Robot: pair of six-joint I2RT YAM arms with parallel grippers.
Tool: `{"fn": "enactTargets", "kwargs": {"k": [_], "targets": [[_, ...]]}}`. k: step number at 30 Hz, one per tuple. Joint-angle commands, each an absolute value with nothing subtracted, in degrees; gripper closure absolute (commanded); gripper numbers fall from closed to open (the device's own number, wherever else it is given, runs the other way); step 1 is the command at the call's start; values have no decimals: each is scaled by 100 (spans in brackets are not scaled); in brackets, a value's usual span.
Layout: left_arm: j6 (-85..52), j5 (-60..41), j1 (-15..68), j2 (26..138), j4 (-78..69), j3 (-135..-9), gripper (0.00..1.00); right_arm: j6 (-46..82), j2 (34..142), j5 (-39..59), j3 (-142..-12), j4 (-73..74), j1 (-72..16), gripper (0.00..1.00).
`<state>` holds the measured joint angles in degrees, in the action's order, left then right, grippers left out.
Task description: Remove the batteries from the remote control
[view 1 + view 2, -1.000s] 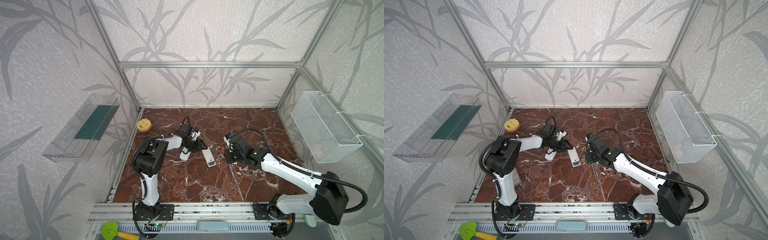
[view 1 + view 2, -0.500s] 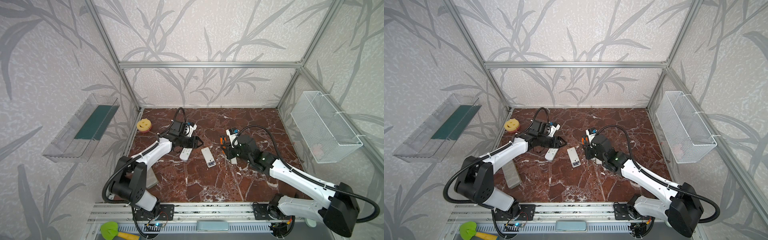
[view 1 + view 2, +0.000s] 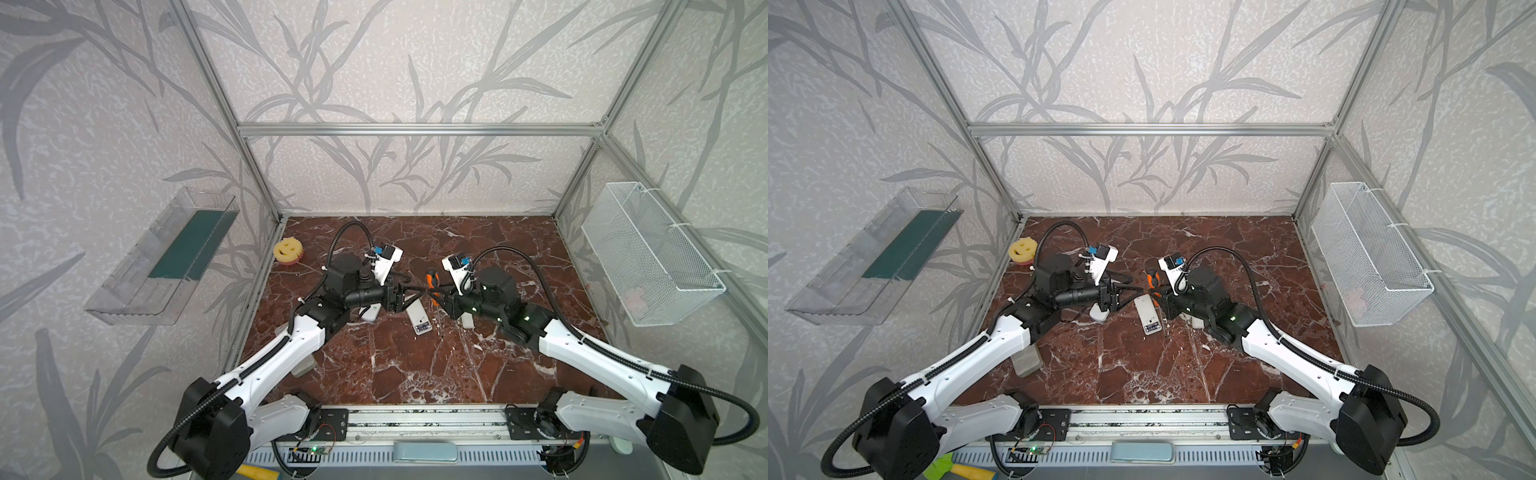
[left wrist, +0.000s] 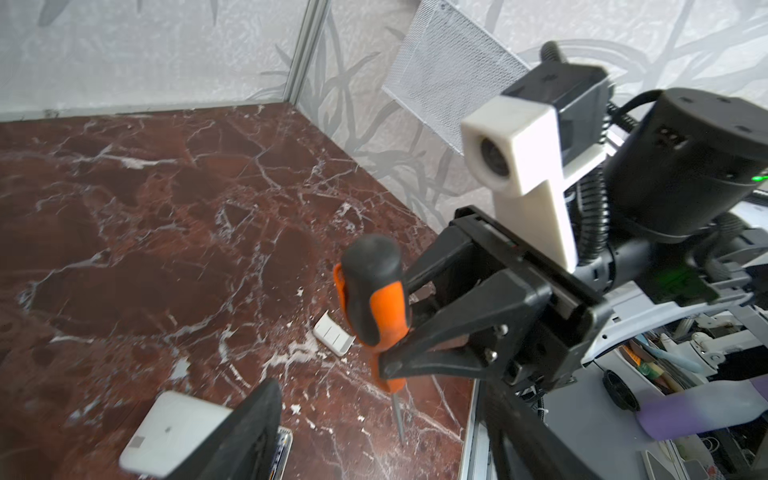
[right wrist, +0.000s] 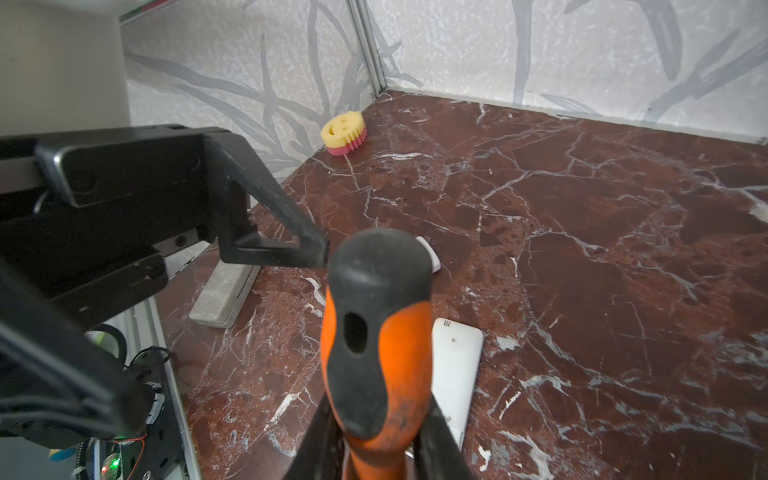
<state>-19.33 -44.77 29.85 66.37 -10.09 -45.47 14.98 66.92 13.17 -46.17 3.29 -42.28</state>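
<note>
The white remote control point(image 3: 419, 321) lies flat on the marble floor point(image 3: 415, 374), also in the other top view point(image 3: 1148, 316) and the right wrist view point(image 5: 455, 374). The batteries are in its open compartment. My right gripper point(image 3: 437, 293) is shut on an orange-handled screwdriver point(image 5: 378, 332), held upright above the remote with its shaft pointing down point(image 4: 372, 299). My left gripper point(image 3: 415, 289) hovers open and empty, facing the screwdriver. One of its fingertips point(image 5: 316, 253) is right beside the handle's black top.
A small white cover piece point(image 4: 332, 338) lies under the right arm and another white piece point(image 3: 371, 312) under the left wrist. A grey block point(image 3: 1027, 361) sits near the left rail. A yellow smiley sponge point(image 3: 287, 251) is at the back left, and a wire basket point(image 3: 648, 253) hangs on the right wall.
The left gripper has lifted off the white piece, swung right toward the screwdriver and opened wider. The right gripper has raised the screwdriver, still shut on it.
</note>
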Motion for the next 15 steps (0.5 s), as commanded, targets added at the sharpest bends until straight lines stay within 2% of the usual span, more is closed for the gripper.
{"fn": "enactTargets", "kwargs": {"k": [1,6,10,15], "targets": [[-2118,-4833,3159,6741,-1662,-4518,23,1333,6600,1798,-4552,740,-4245,100],[-2390,-5002,3225,6905,-1998,-4497,25,1291,6575,2123,-4529,809,-4245,100],[-2464,-4713,3226,6917,-1891,-4483,27,1260,6483,2285,-4440,952,-4254,100],[-2870,-4503,3217,7028,-2041,-4511,36,1162,6416,2194,-4413,841,-4279,100]]}}
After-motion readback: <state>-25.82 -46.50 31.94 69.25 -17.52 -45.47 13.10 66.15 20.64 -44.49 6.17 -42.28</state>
